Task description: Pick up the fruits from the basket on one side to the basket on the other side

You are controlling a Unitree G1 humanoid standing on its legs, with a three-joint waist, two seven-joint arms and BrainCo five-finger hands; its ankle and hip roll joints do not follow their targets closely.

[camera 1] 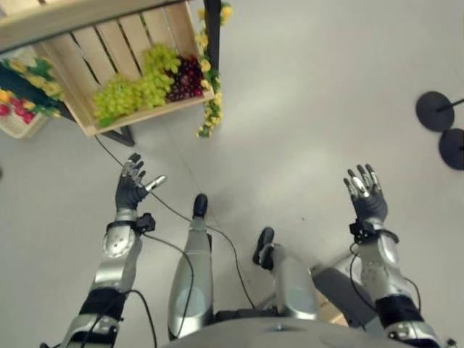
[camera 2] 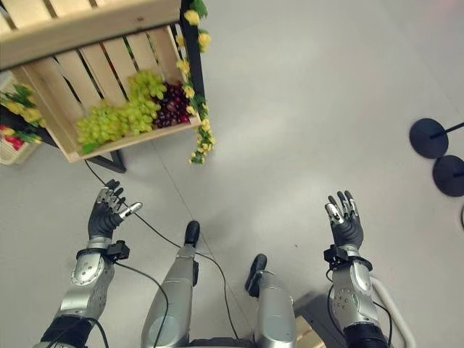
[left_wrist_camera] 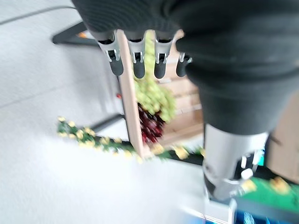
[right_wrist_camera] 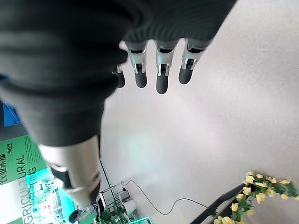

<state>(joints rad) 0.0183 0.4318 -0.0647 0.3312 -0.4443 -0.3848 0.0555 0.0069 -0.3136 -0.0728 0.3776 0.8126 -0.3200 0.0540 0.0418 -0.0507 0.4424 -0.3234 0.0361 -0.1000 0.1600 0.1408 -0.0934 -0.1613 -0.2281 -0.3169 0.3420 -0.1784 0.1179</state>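
Hands: both raised, palms down, over pale grey floor; left hand (camera 1: 131, 187) has relaxed fingers and an out-turned thumb, holding nothing; right hand (camera 1: 366, 192) is likewise loose and empty, well apart from the fruit.

Left wrist view: dark-tipped silver fingers (left_wrist_camera: 135, 63) hang straight, with the crate's edge and both grape colours showing past them.

Fruit location: a heap of green grape bunches (camera 1: 134, 88) and a smaller cluster of dark purple grapes (camera 1: 185, 78) lie touching each other in a slatted pale wooden crate (camera 1: 87, 54) tilted on a dark stand, ahead and to the robot's left.

Orientation: the green heap runs long along the crate's lower front board, from low on the left up toward the right corner; the purple cluster sits in that right corner, with no clear long axis visible. Stems cannot be made out.

Trimming: a garland of yellow flowers and green leaves (camera 1: 210, 101) trails down the crate's right post.

Neighbour: a pale woven basket with red and yellow fruit (camera 1: 18, 116) sits at the far left, partly hidden behind the crate.

Handling, judged: a bunch looks light but soft, lumpy and easily bruised, with berries apt to drop; a gentle cupping hold round the body of one bunch seems safest.

Progress, judged: no fruit taken up yet; the left hand is nearer the crate.
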